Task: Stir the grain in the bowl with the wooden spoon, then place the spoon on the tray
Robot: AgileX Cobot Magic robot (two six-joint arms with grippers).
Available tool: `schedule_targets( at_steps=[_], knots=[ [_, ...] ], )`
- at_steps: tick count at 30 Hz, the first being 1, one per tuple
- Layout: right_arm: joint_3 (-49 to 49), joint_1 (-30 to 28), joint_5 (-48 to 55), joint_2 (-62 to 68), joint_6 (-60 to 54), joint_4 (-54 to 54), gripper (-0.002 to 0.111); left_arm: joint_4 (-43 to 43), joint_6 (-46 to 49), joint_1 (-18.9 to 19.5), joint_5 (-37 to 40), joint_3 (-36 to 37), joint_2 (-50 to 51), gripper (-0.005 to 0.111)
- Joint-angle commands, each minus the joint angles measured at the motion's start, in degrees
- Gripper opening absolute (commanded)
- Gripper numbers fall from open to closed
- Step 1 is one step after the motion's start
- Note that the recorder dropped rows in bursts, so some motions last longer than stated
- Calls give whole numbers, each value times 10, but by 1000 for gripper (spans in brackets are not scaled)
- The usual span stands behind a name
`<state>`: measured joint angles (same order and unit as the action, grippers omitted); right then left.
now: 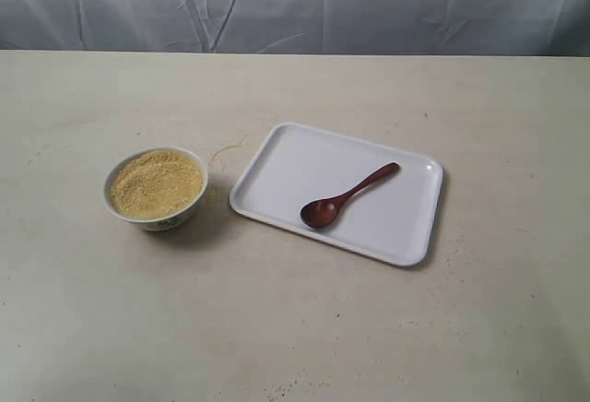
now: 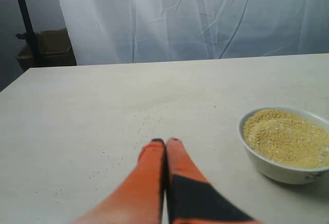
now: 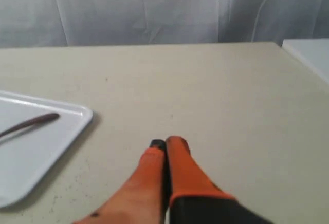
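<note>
From where I stand, the wooden spoon [image 1: 346, 198] lies flat on the white tray [image 1: 286, 148], a little right of the middle of the table [image 1: 369, 328]. Its long axis runs on a slant. The round end points toward 8 o'clock, near the tray's front edge, and the slim handle points toward 2 o'clock, stopping short of the tray's far right corner. The bowl [image 1: 175, 222] sits just beside the tray at its 9 o'clock, apart from it and filled nearly to the rim with grain [image 1: 157, 183].

Neither arm shows in the wide view, so both are drawn back from the things. The left gripper [image 2: 165, 142] has its orange fingers pressed together on nothing, hanging over bare table with the bowl near it. The right gripper [image 3: 165, 143] is likewise closed and empty. Its camera catches two rounded corners of the tray and the tip of the spoon's handle.

I can't tell from the grain whether it has been stirred. If the stirring is yet to come, I'd judge the right arm the better placed, since the handle points to its side. The fingers would have to part first, then close across the handle, square to that 2-to-8 line. After that, the spoon would go toward 9 o'clock to the bowl.
</note>
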<state>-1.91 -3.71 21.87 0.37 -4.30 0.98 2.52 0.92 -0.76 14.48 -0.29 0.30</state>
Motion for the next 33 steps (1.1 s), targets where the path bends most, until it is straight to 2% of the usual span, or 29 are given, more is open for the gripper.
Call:
schedule_targets(
  at_steps=[1, 29, 33],
  knots=[
    [19, -1, -28, -4, -1, -7, 0, 0, 0, 1, -7, 3, -3, 0],
    [19, -1, -32, -4, 0, -4, 0, 0, 0, 3, -7, 3, -3, 0],
    [19, -2, -32, -4, 0, -4, 0, 0, 0, 12, -7, 3, -3, 0]
  ],
)
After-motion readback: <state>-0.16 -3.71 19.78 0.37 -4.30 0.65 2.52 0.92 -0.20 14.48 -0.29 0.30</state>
